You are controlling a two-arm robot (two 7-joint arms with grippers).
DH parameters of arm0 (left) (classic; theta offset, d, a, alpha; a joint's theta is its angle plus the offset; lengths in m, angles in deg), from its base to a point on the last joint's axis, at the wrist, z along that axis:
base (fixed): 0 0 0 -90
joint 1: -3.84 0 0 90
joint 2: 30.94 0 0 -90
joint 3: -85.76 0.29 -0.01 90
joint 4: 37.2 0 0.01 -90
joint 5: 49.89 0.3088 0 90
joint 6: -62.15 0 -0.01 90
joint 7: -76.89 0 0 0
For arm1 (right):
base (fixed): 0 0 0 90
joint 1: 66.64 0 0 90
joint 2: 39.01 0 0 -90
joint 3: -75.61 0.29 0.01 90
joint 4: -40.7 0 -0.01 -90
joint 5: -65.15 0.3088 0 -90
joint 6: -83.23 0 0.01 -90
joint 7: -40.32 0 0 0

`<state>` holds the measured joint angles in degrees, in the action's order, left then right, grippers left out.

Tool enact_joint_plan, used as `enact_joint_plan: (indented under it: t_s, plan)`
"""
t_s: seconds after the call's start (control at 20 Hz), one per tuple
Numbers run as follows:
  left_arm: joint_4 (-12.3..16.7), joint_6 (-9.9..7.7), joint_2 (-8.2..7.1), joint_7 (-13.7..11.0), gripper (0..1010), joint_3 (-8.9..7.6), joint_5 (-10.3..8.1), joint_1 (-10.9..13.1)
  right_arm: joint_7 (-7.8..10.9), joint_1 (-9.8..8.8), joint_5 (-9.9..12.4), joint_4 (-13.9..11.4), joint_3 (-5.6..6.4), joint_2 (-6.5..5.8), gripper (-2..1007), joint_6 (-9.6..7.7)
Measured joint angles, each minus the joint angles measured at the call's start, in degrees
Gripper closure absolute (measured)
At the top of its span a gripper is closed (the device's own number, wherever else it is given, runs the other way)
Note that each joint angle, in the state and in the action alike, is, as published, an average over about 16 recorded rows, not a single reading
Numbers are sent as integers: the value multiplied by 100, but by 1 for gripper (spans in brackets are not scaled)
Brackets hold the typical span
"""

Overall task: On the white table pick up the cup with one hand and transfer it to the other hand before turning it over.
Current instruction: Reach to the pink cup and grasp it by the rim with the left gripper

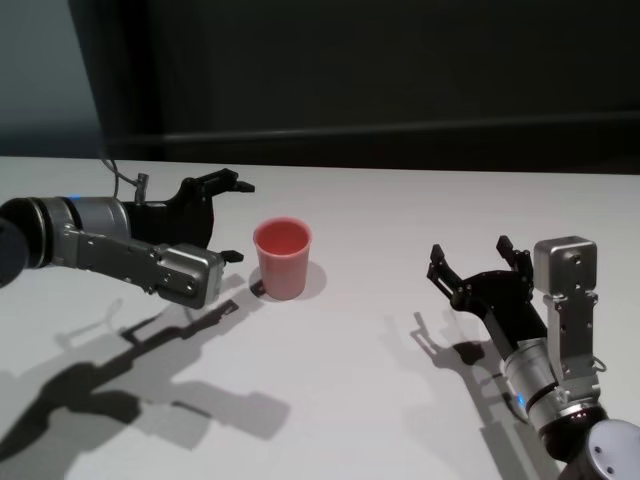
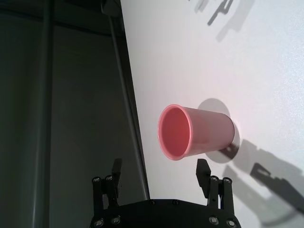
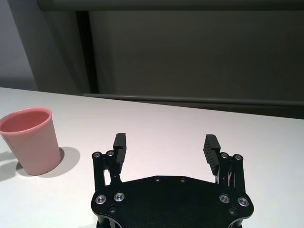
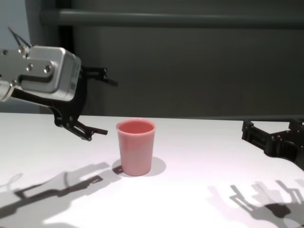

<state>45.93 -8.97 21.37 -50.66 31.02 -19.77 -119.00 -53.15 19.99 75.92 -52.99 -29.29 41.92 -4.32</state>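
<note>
One small pink plastic tumbler, the cup (image 1: 283,258), stands upright, mouth up, on the broad matte white surface (image 1: 380,210), and nothing is gripping it. The left gripper (image 1: 236,220) hangs just beside it on the robot's left, turned on its side, its two black fingers (image 1: 232,184) spread wide with the cup beyond the tips, not between them and not touching. Over on the robot's right, the right gripper (image 1: 475,257) sits low above the surface, well apart from the cup, fingers (image 3: 119,143) also wide apart and holding nothing. The count: one cup, two grippers, two fingers on each. From the left wrist camera the cup (image 2: 194,132) lines up ahead of the gap between the fingertips (image 2: 203,168), and you look straight into its hollow inside; the chest camera gives its side wall (image 4: 136,147), rim and part of its inside. The right wrist camera catches the cup (image 3: 31,139) off to one side of its open fingers, with a grey shadow pooled at its base.
</note>
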Motion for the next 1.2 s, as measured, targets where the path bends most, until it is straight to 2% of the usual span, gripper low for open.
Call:
enact_joint_plan:
  t_s: [0.25, 0.55, 0.75, 1.2]
  plan:
    - [-181, 185, 50, -121, 9, 323, 376, -313, 0, 0, 0, 0, 0, 0, 3, 0]
    - [-385, 392, 138, -324, 9, 675, 702, -650, 0, 0, 0, 0, 0, 0, 3, 0]
    - [-515, 510, 205, -521, 9, 885, 816, -844, 0, 0, 0, 0, 0, 0, 3, 0]
    - [-843, 748, 382, -957, 10, 1301, 941, -1253, 0, 0, 0, 0, 0, 0, 3, 0]
